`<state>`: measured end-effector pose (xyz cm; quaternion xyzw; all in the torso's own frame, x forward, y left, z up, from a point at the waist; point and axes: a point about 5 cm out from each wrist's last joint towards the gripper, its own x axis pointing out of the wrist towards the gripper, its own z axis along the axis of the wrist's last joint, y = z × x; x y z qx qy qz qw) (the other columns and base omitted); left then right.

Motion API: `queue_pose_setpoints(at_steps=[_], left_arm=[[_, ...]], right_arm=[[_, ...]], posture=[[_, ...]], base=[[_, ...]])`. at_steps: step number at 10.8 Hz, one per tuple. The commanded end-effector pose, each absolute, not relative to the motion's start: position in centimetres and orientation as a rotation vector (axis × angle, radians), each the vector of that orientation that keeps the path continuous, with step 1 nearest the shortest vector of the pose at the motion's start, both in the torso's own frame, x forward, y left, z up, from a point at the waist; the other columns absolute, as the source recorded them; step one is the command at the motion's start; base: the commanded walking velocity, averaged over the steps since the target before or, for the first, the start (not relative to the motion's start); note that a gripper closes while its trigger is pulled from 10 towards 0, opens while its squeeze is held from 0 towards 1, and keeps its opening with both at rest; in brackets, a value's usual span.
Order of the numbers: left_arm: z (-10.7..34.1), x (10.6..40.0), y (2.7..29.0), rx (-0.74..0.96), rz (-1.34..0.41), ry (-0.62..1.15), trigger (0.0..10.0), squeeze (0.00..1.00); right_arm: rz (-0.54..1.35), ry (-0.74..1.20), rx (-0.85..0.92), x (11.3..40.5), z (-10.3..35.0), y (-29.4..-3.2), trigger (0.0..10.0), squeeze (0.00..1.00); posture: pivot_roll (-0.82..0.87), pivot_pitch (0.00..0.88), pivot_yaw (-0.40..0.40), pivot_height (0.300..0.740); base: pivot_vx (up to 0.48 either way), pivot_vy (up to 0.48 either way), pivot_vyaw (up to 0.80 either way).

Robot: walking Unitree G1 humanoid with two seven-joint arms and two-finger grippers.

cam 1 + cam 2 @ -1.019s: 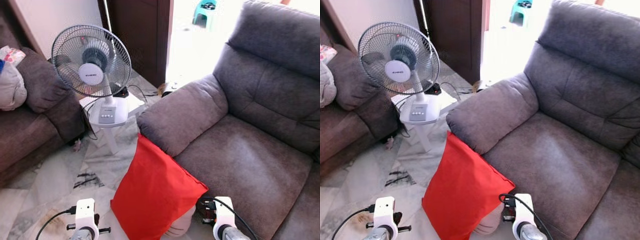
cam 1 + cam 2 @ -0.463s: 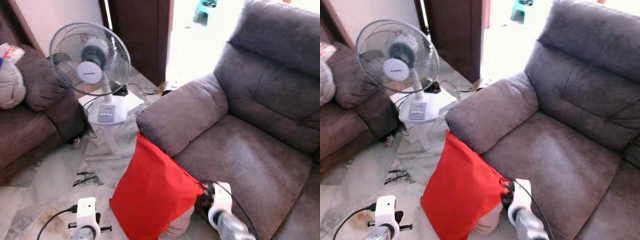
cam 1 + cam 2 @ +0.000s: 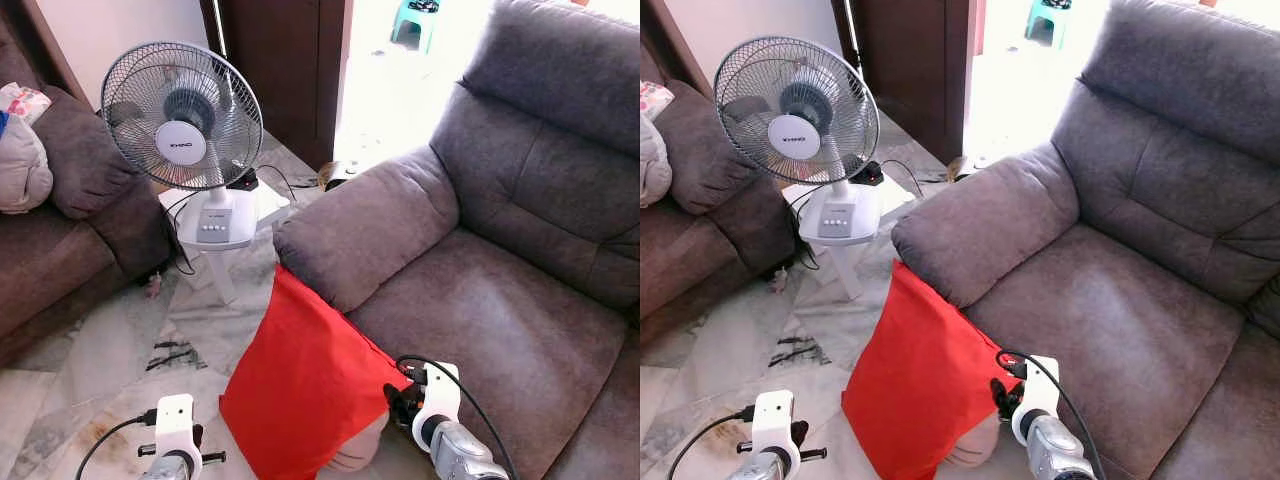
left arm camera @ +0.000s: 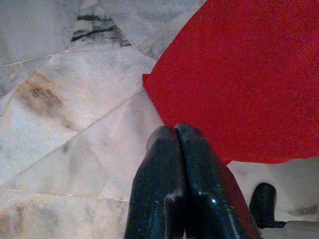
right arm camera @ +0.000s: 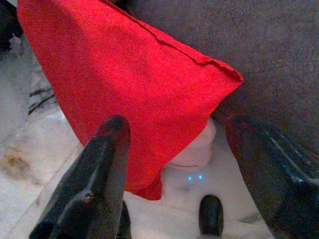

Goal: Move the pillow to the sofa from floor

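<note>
Item: red pillow [image 3: 305, 385]. Stood on the marble floor [image 3: 110, 350], propped on edge against the front of the grey sofa [image 3: 480, 300], directly below the sofa's padded armrest [image 3: 365, 225]. Its upper corner touched the armrest's underside; its outer corner pointed along the sofa's seat front. A pale rounded object [image 5: 192, 152] sat on the floor behind the pillow's lower edge; identity could not be told.

Right claw [image 5: 174, 149]: fingers spread wide, straddling the pillow's outer corner, one finger in front of the red fabric, the other towards the sofa front. No contact yet visible.

Left claw [image 4: 175, 130]: fingers pressed together, nothing between them, poised above the floor just beside the pillow's lower corner.

Other contents: white table fan [image 3: 185, 135] standing on a small white table beyond the pillow, well apart from it, with its cable [image 3: 285, 185] trailing nearby; brown sofa [image 3: 60, 230] further off past the fan.

Step in hand, as judged: right claw setting up the grasp. Handling notes: push deeper so the fingers take a full fold near the seam rather than the corner tip, which would likely slip; close firmly, since soft filling compresses; lift clear of the armrest before swinging over the seat; keep away from the pale object and the fan cable.
</note>
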<state>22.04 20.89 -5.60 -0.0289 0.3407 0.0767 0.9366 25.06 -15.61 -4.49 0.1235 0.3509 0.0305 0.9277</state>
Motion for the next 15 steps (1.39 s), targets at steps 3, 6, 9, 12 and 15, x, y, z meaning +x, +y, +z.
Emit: queue_pose_setpoints(at_steps=[3,6,9,12,15], left_arm=[[-5.58,22.07,20.76,-0.056,0.163,0.690,10.0,0.00],[-5.65,21.93,20.72,-0.056,0.161,0.690,10.0,0.00],[-5.72,21.79,20.69,-0.053,0.161,0.689,10.0,0.00],[-5.61,21.93,20.84,-0.053,0.166,0.684,10.0,0.00],[-5.48,22.09,21.01,-0.053,0.176,0.679,10.0,0.00]], right_arm=[[0.066,0.721,0.234,24.86,-4.62,-15.59,10.0,0.00],[0.073,0.717,0.199,24.81,-4.62,-15.76,10.0,0.00],[0.113,0.751,0.146,24.13,-5.13,-15.42,10.0,0.00],[0.117,0.748,0.152,24.19,-5.08,-15.36,10.0,0.00],[0.110,0.730,0.166,24.27,-4.97,-15.52,10.0,0.00]], posture=[[0.10,0.105,-0.030,0.740],[0.10,0.091,-0.030,0.740],[0.10,0.081,-0.029,0.736],[0.09,0.099,-0.033,0.687],[0.10,0.107,-0.034,0.653]], base=[[0.000,0.000,0.00],[0.000,0.000,0.00],[0.000,0.000,0.00],[0.000,0.000,0.00],[0.000,0.000,0.00]])
